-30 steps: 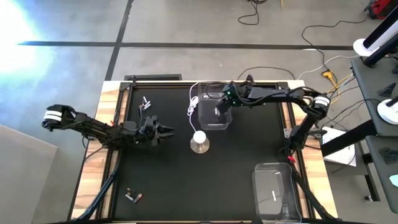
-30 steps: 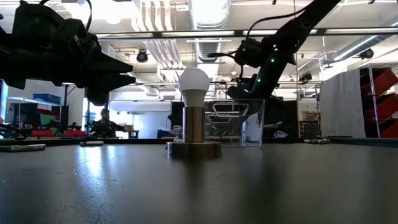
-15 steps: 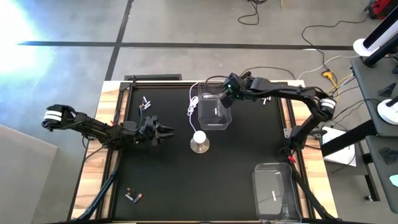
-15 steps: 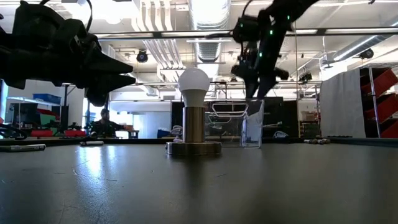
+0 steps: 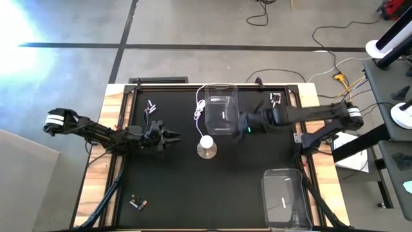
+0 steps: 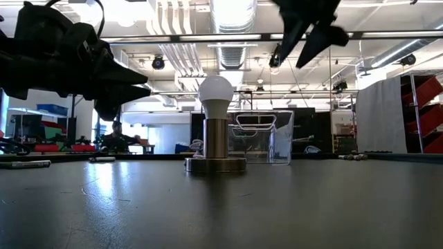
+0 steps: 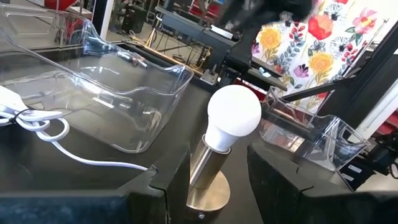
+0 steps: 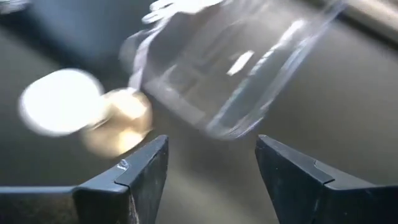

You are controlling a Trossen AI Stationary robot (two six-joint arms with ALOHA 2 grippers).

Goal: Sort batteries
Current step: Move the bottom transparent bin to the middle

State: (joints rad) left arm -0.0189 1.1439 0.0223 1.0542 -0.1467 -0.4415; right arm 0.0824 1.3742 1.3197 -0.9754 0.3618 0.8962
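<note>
Sorting batteries [image 5: 150,105] on a black worktop [image 5: 193,187]: tiny cylindrical cells lying loose in three small clusters as seen from above, one near the upper left corner, one [image 5: 137,203] near the lower left edge, one [image 5: 275,98] near the upper right edge, none visibly inside either clear bin. Probably light, rigid and smooth, so apt to roll or squirt out of a pinch. Best taken across the middle of the barrel, fingers square to its length. Left gripper [image 5: 172,136] hovering near the lamp [image 5: 206,147], fingers parted and empty. Right gripper [image 5: 242,125] raised just beside the upper bin [image 5: 222,87], fingers spread, holding nothing. Second bin [image 5: 283,173] well apart at lower right. No brand or writing legible; a white patch on the upper bin too small to read.
</note>
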